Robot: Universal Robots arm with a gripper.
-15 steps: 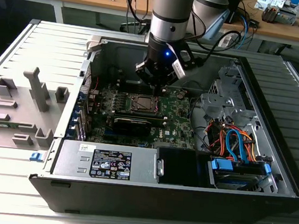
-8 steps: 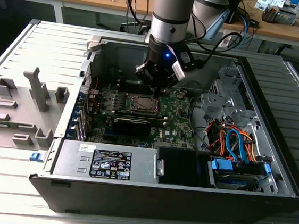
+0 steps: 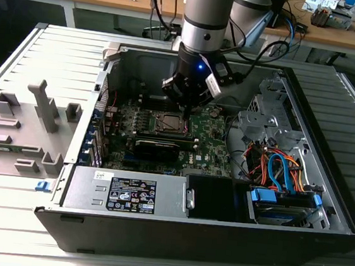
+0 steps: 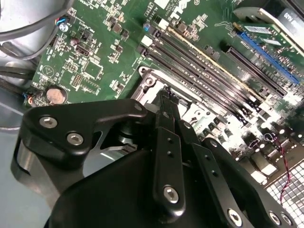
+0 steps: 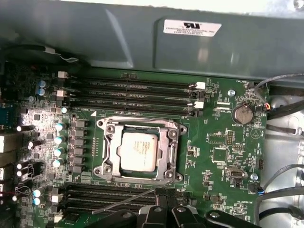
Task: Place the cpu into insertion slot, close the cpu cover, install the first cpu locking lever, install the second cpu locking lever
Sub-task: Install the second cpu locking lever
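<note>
On the exterior view's left we see a grey plastic fixture tray lying on the table beside the open computer case, and along the case's near wall a power supply box with a black label. Toward the middle, the gripper hangs low over the green motherboard, just above the insertion slot. In the first wrist view we find the cpu seated flat in the insertion slot, with the cpu cover folded down around it as a silver frame, and a thin locking lever slanting across the black memory slots near the fingertips. In the second wrist view the black fingers stand pressed narrowly together over the socket frame; whether they pinch anything we cannot tell. On the exterior view's right sit orange and blue cables.
</note>
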